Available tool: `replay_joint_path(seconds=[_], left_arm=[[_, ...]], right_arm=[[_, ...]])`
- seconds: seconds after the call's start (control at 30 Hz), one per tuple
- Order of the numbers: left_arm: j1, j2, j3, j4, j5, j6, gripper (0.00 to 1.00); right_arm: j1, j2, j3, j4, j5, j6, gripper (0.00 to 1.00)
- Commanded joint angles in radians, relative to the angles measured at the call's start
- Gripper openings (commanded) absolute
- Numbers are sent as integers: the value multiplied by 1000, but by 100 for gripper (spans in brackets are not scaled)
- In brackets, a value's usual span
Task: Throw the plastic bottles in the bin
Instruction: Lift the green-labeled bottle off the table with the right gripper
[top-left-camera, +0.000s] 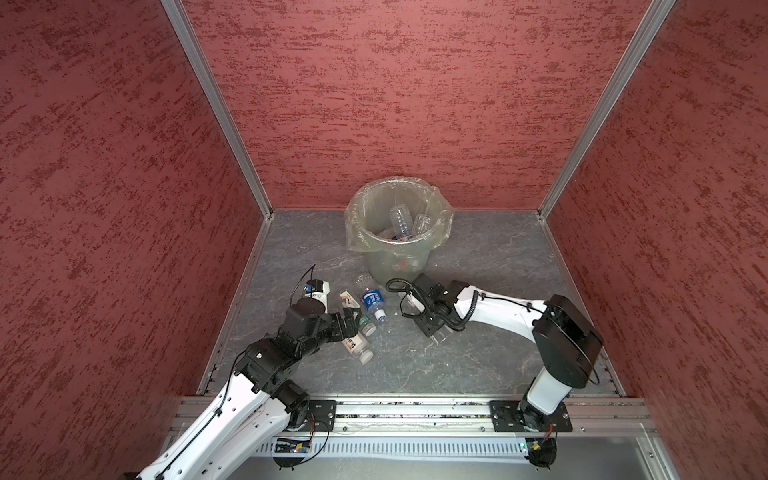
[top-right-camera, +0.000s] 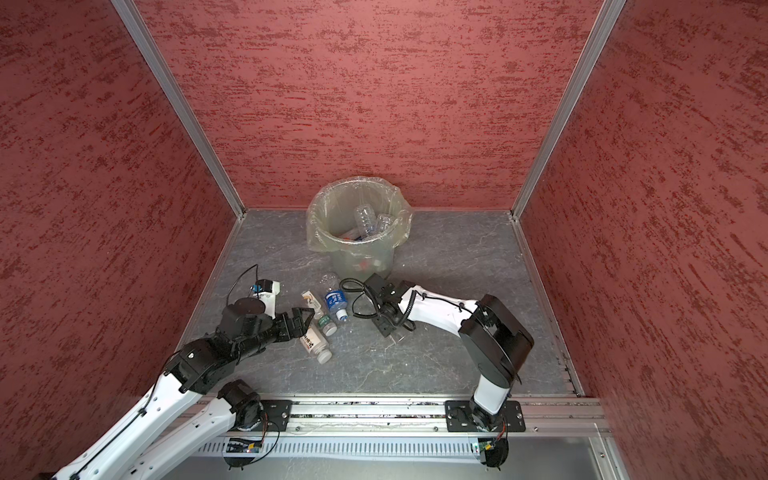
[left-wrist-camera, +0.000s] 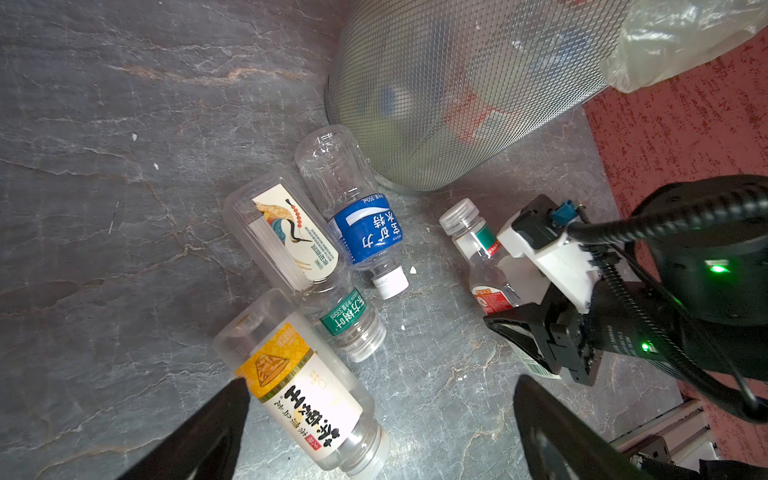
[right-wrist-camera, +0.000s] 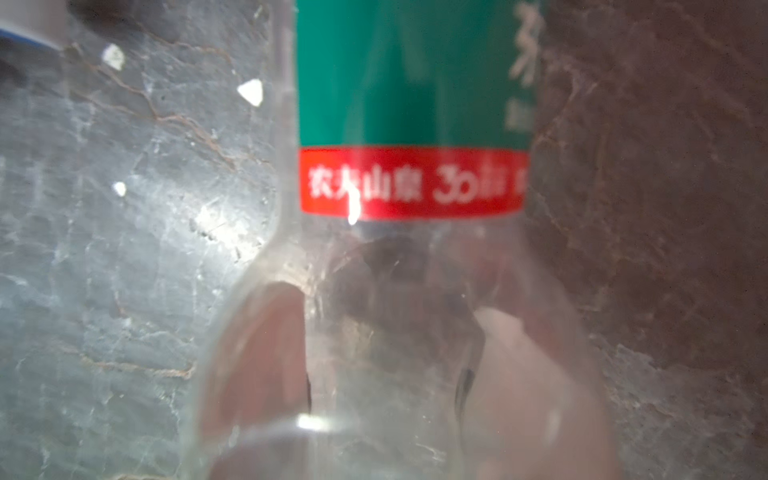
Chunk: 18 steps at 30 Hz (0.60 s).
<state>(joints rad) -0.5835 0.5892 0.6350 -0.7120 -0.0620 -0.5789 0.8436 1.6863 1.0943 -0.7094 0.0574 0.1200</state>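
Though blurred, right gripper (left-wrist-camera: 507, 316): seemingly clamped on red-and-green-labelled bottle (left-wrist-camera: 478, 253), mid-right.
Handling: light, thin-walled, slick; hold mid-body.
Left gripper (left-wrist-camera: 378, 436): spread wide, empty.

White arm links (top-left-camera: 494, 318), black joints (top-left-camera: 567, 336); coiled black cable (left-wrist-camera: 665, 216); green lights (left-wrist-camera: 717, 268); black fingers (left-wrist-camera: 199, 436).

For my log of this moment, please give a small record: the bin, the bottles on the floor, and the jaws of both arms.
bin: upright at the back, bag-lined, holds several bottles
cluster: three bottles lying down: blue-label, crane-label, yellow-label
red-label bottle: lying apart, on the right
left gripper: jaws open, above the cluster, holding nothing
right gripper: jaws astride the red-label bottle; grip not certain
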Motion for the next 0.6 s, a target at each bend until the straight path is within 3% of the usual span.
replay_joint_path(seconds=[0.0, 0.57], left_arm=[[4, 0, 2, -11, 11, 7, 99], [-50, 78, 3, 59, 64, 36, 99]], right_arm=[[18, -97, -15, 10, 23, 35, 20], [115, -509, -75, 64, 165, 129, 17]])
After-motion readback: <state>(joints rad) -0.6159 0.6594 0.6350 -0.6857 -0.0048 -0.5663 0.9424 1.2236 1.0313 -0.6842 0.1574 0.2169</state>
